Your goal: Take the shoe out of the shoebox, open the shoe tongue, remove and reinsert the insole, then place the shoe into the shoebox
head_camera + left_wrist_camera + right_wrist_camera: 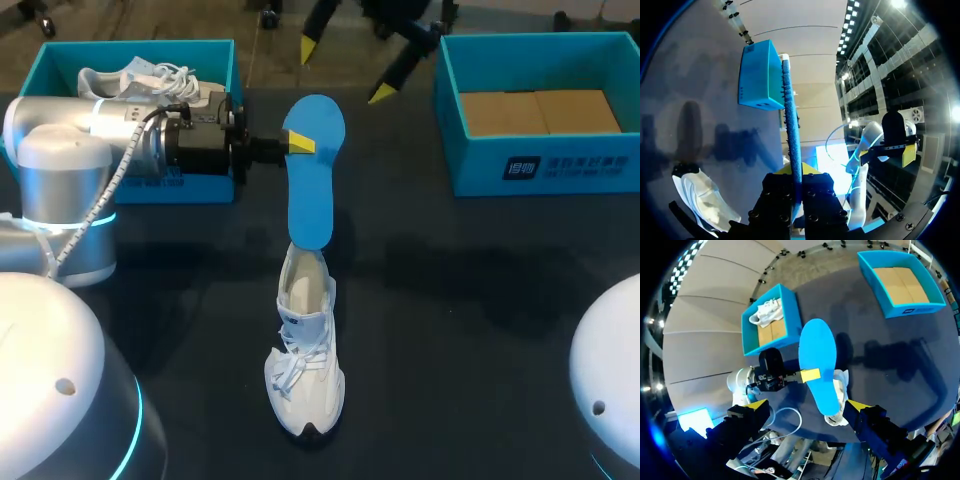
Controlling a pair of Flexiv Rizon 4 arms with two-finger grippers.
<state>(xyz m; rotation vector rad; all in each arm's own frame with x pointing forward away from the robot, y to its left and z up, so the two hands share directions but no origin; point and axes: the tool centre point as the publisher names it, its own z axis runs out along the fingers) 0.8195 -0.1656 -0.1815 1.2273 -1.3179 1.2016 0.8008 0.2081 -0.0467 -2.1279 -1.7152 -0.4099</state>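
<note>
You have a dark table [480, 300] in front of you. At its far left corner sits a blue box [205, 188]. A second white shoe [140, 82] lies inside it, in the far half of the box. You can see its white laces [182, 74] and a small paper tag [140, 67]. The near half of the box floor shows bare brown card [771, 332].

The shoe [305, 370] stands mid-desk [450, 330], with the insole [313, 170] in the left hand [298, 143] just behind it, between the left shoebox [140, 44] and the right shoebox [560, 165].
</note>
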